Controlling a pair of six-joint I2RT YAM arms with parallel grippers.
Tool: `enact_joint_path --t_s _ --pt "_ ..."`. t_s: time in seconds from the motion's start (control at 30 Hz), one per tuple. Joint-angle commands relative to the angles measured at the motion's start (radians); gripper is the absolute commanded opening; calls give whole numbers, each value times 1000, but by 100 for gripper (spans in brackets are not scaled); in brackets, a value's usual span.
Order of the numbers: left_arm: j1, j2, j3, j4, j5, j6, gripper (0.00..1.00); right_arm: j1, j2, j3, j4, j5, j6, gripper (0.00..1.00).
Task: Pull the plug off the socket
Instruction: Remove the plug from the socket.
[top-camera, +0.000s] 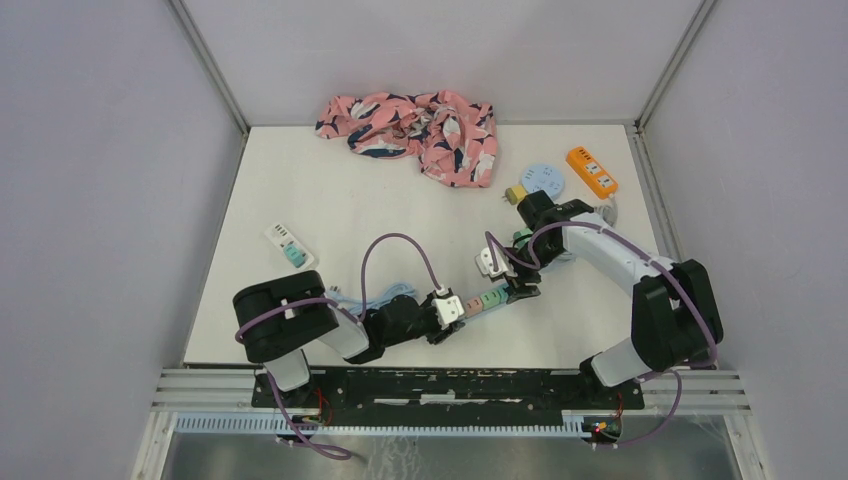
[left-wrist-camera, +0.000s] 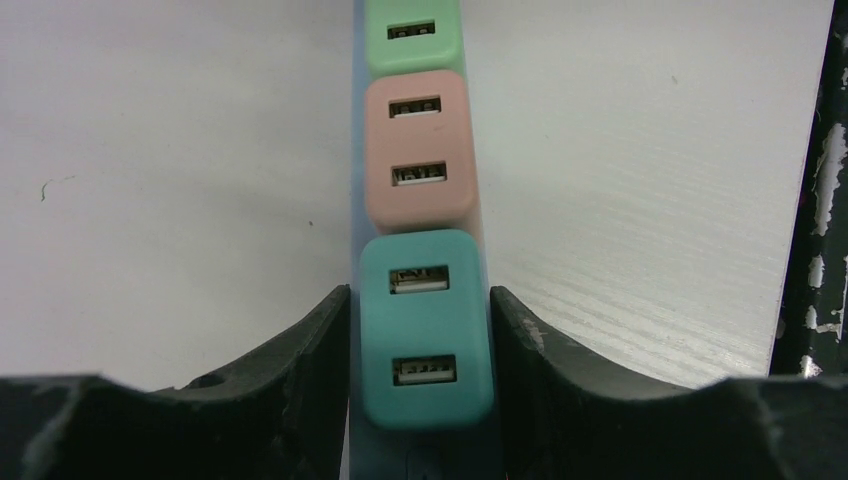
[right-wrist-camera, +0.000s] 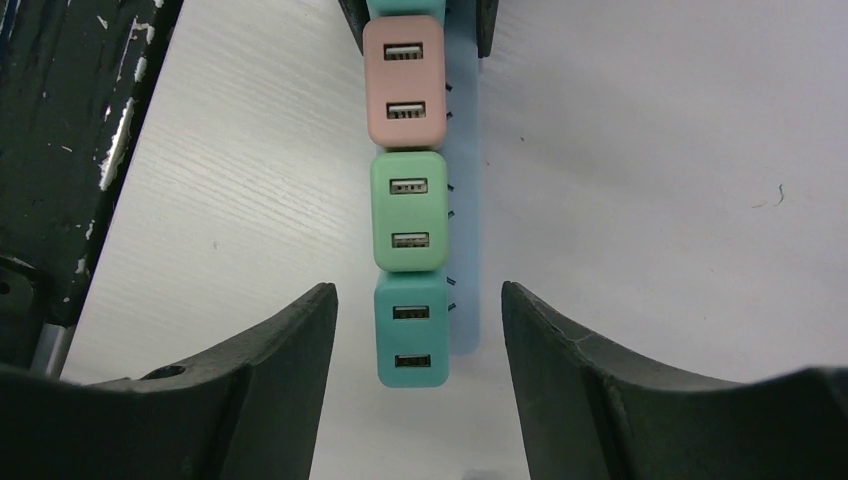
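White worktop (top-camera: 330, 190) fills an enclosure with pale walls.

1. Left hand (left-wrist-camera: 420, 305): narrow. Its fingers (left-wrist-camera: 310, 370) lie against both sides of the power strip (right-wrist-camera: 463, 200) at the level of the left-end teal plug (left-wrist-camera: 425, 320), with no gap visible on either side.
2. Right hand (right-wrist-camera: 417, 295): wide. Its fingers (right-wrist-camera: 560, 380) stand on either side of the right-end teal plug (right-wrist-camera: 411, 330), with bare worktop visible on both sides.
3. The power strip lies flat at lower centre of the top view, between the two hands. Four plugs sit seated in one row: teal, pink plug (left-wrist-camera: 420, 150), green plug (right-wrist-camera: 409, 210), teal.
4. Further out: a white strip (top-camera: 288, 245) at centre left, a floral cloth (top-camera: 415, 130) at upper centre, and a round blue socket (top-camera: 542, 180) beside an orange strip (top-camera: 591, 171) at upper right.
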Motion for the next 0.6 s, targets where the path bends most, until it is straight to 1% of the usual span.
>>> enact_joint_path --t_s 0.0,0.13,0.23,0.3,0.33,0.47,0.57 --pt "-4 -1 17 29 23 35 27 1 17 0 10 5 -8 66" --pt "-2 -10 8 23 20 33 21 4 32 5 -3 28 -15 61" --pt "2 -18 6 10 23 28 12 6 38 5 -1 49 -14 54" --pt "5 -20 4 7 25 22 5 6 43 3 2 60 -13 48" --pt "8 -21 3 5 27 20 3 8 45 3 4 63 -12 44" --pt "14 -24 2 -5 43 -1 3 11 48 4 3 66 -8 20" --pt "19 -24 3 -13 52 -17 3 27 45 0 -13 54 -27 10"
